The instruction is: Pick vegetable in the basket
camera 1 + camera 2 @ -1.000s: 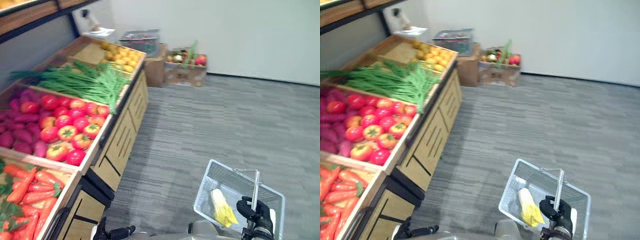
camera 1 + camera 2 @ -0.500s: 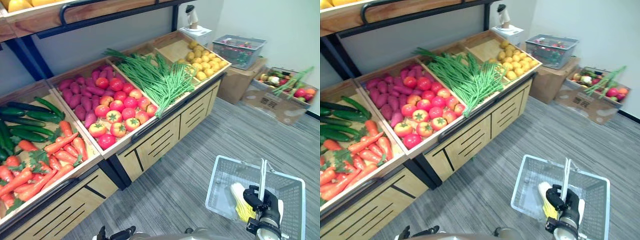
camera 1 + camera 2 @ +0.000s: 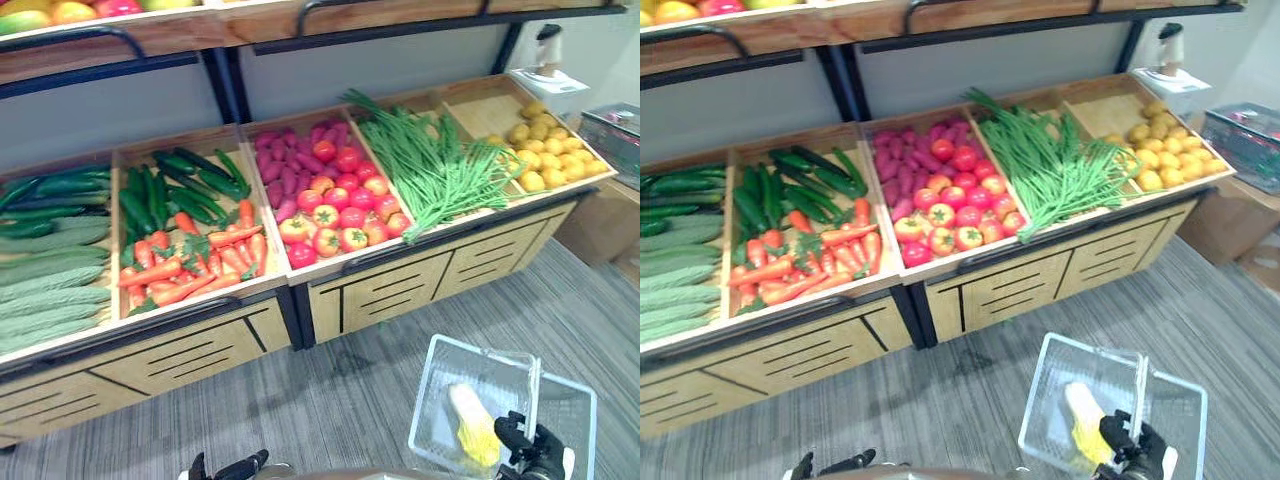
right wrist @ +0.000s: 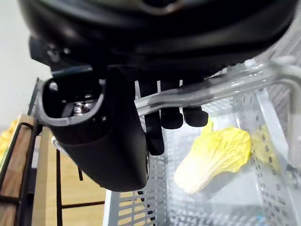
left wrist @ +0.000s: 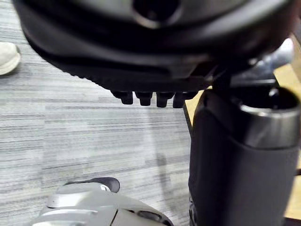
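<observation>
Left eye view: we log the right hand (image 3: 537, 455) closed round the handle (image 3: 534, 398) of the mesh basket (image 3: 452, 362), which hangs beneath it. A yellow cabbage (image 3: 472, 428) lies inside the basket, just left of this hand. The left hand (image 3: 228, 467) sits low, well apart from the right one.

Right eye view: same layout. Carrots (image 3: 805, 262) and tomatoes (image 3: 945, 215) lie in the stand well ahead of both hands.

Left wrist view: we read the fingers (image 5: 143, 98) as loose, holding nothing, with grey floor past them.

Right wrist view: the fingers (image 4: 171, 117) hook over the clear handle bar. The cabbage rests below them on the basket's mesh bottom.
</observation>
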You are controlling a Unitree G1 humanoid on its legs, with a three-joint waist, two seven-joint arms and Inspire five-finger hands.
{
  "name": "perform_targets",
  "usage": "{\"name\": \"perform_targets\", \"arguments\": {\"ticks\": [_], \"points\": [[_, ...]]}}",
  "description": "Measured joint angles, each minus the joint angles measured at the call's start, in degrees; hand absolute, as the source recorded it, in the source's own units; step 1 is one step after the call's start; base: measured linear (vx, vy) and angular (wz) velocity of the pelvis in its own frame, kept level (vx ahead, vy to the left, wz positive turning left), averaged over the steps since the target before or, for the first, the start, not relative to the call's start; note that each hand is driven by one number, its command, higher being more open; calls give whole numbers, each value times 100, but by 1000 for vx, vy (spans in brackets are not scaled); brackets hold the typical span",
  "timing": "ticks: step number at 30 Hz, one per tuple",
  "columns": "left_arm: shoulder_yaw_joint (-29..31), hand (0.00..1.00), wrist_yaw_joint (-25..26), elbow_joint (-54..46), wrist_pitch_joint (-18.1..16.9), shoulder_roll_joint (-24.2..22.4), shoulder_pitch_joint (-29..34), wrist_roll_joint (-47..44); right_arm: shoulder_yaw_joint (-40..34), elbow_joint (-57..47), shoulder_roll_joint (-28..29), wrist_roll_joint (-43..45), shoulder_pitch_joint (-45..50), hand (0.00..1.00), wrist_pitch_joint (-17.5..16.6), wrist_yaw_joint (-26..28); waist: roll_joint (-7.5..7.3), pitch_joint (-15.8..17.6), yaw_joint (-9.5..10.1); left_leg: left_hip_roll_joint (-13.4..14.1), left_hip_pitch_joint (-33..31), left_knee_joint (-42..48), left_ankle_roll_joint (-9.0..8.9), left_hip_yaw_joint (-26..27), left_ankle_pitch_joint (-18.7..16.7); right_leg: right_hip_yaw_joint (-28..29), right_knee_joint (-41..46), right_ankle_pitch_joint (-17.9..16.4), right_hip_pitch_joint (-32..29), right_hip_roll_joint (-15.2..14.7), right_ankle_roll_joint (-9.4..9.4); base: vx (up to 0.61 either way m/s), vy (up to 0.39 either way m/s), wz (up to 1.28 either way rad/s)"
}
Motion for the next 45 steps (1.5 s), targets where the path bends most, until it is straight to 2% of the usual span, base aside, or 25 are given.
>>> {"name": "perform_targets", "arguments": {"ticks": [6,11,17,19,20,22,23,24,25,26,28,29,30,31,32,33,35,37,41,45], "points": [[-112,100,-1,230,-7,116,46,7,-271,270,-164,10,-18,0,3,5,92,-16,-101,-136,116,-157,-26,1,51,-23,-226,162,144,-50,74,16,64,5],[-111,100,-2,292,-33,121,117,-6,-404,507,-387,9,-62,0,-14,20,72,5,-220,-201,369,-443,-53,65,96,60,-351,246,238,-53,122,19,20,-12],[-156,100,-15,444,-152,124,101,-27,-444,833,-454,5,-157,0,-143,-26,27,33,-267,-457,585,-967,91,156,191,168,-517,401,224,-179,243,15,75,-6],[-189,100,-32,451,-168,129,98,-142,-431,945,-450,7,-227,0,-151,-126,-4,83,-266,-548,666,-1052,236,136,101,364,-58,408,71,-307,231,51,134,3],[-226,100,-40,450,-182,132,97,-185,-416,957,-450,8,-246,0,-151,-141,11,98,-266,-549,672,-1056,260,131,86,462,250,435,-96,-367,181,40,102,7],[-334,100,-65,443,-190,175,88,-390,-375,973,-446,21,-329,0,-154,-221,62,179,-276,-508,721,-995,379,-6,8,1015,1639,795,-760,-511,-413,76,125,22],[-341,100,-68,442,-190,202,86,-432,-374,997,-441,40,-330,0,-151,-221,57,198,-307,-491,749,-967,416,-76,-14,1155,1901,932,-879,-513,-487,145,78,56],[-332,100,-64,434,-189,289,86,-521,-394,1006,-371,101,-295,0,-153,-247,97,227,-359,-444,821,-889,482,-264,-24,1413,2080,838,-942,-424,-262,177,-25,68],[-299,100,-50,416,-200,379,49,-589,-378,1006,-309,118,-242,0,-156,-227,45,252,-358,-368,803,-786,497,-391,-79,1630,1898,456,-947,-215,-61,190,-50,74],[-188,100,-49,417,-201,418,-7,-633,-363,1018,-276,117,-229,0,-156,-206,37,282,-356,-277,793,-753,488,-511,-85,1724,1627,259,-955,6,-7,187,-92,63],[124,100,-27,420,-201,405,-180,-684,-359,1092,-223,129,-232,0,-197,-204,115,365,-336,9,790,-661,411,-755,-133,1895,839,170,-959,559,20,172,-115,59],[160,100,-22,415,-202,405,-207,-689,-360,1094,-195,149,-230,0,-218,-205,117,370,-331,71,776,-590,360,-805,-166,1939,607,195,-960,648,46,170,-133,56],[349,100,-23,368,-203,397,-227,-688,-361,1093,-110,249,-217,0,-278,-205,58,348,-325,128,719,-391,245,-835,-295,2096,129,384,-936,742,74,141,-120,44],[413,100,-22,324,-204,394,-232,-689,-363,1091,-51,256,-195,0,-317,-208,-14,326,-323,134,679,-256,168,-843,-401,2182,-83,735,-914,746,84,159,-176,60],[604,100,-28,265,-216,439,-239,-679,-364,1089,86,261,-112,0,-414,-207,-189,291,-316,142,638,15,39,-858,-670,2293,-148,1365,-849,690,175,171,-225,48],[722,100,-33,258,-221,377,-254,-674,-374,1099,145,271,-101,0,-414,-207,-174,266,-268,263,630,188,-64,-844,-807,2313,-172,1189,-721,774,218,204,-297,32],[860,100,-6,246,-254,57,-248,-668,-371,966,202,289,-111,0,-439,-205,34,177,-173,584,608,327,-223,-728,-928,2206,-475,1095,-512,1040,126,186,-276,7],[921,100,1,246,-256,-156,-249,-597,-372,910,200,291,-120,0,-438,-205,86,133,-166,661,615,316,-298,-574,-920,2127,-671,978,-362,1089,62,101,-180,16],[1074,100,79,242,-257,-391,-229,-557,-372,851,208,290,-117,0,-438,-213,110,24,-99,715,618,233,-408,-365,-854,2104,-1047,967,-225,1145,59,41,-95,1],[1248,100,562,239,-274,-405,-185,-774,-383,860,220,283,-5,0,-438,-354,64,-147,-53,657,727,41,-455,-284,-737,2098,-1318,954,-65,1123,35,-10,-19,-1]]}}
